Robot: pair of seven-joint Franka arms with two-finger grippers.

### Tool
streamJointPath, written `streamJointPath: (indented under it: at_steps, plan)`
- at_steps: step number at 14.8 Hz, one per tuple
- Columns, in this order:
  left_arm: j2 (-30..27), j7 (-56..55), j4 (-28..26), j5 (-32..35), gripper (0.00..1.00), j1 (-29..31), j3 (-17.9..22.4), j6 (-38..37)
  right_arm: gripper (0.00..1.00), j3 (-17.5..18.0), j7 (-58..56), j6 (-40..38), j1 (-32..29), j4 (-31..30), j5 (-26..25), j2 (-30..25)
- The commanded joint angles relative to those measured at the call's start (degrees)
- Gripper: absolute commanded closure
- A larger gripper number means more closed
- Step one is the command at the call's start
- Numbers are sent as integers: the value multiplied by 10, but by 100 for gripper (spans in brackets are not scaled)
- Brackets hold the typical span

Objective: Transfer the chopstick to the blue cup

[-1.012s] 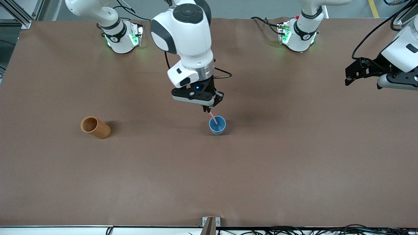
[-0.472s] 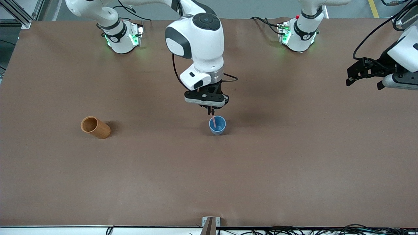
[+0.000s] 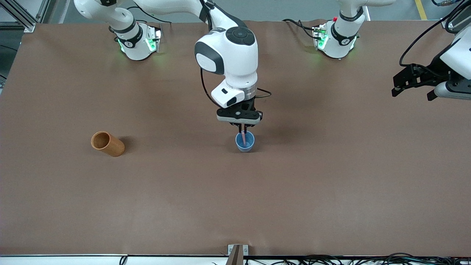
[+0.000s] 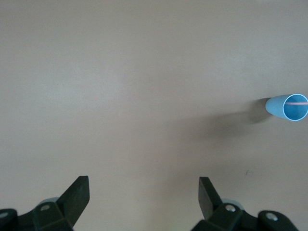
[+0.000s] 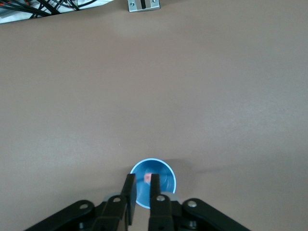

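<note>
The light blue cup (image 3: 245, 141) stands upright mid-table; it also shows in the right wrist view (image 5: 161, 179) and the left wrist view (image 4: 290, 107). The pale pink chopstick (image 3: 243, 137) stands in the cup, its top (image 5: 148, 178) between my right gripper's fingers. My right gripper (image 3: 242, 129) points down at a tilt just over the cup's mouth. In the right wrist view (image 5: 142, 180) its fingers stand apart, a little wider than the stick, which rests against one finger. My left gripper (image 3: 412, 79) waits open and empty in the air at the left arm's end of the table; it also shows in the left wrist view (image 4: 144, 192).
A brown wooden cup (image 3: 107, 144) stands upright toward the right arm's end of the table. A metal bracket (image 3: 237, 250) and cables (image 3: 349, 259) sit at the table edge nearest the front camera.
My right gripper has turned a little and come lower over the blue cup. The chopstick has gone from slanted to nearly upright in the cup. The left arm drifted slightly.
</note>
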Motion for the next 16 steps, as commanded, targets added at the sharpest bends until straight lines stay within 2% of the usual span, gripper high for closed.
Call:
streamJointPath:
  at_steps: [1, 3, 4, 7, 10, 13, 16]
  plan:
    - [3, 4, 11, -6, 0, 2, 1, -3, 47, -3, 0, -1, -9, -7, -12, -15]
    - [4, 4, 11, -6, 0, 1, 1, -3, 15, -3, -2, -9, -24, -7, -10, -36]
    - [4, 4, 11, -6, 0, 2, 1, -3, 9, -2, -3, -24, -36, -7, -8, -49]
    - [5, 3, 11, -6, 0, 1, 1, -3, 1, 0, -49, -102, -74, -9, -1, -101]
    - [5, 4, 11, -6, 0, 1, 1, -3, 0, 0, -122, -176, -126, -22, 26, -158]
    - [5, 3, 11, -6, 0, 0, 1, -3, 0, -2, -165, -218, -182, -86, 42, -235]
    - [5, 6, 11, -6, 0, 1, 1, -3, 0, -2, -226, -217, -244, -164, 57, -306]
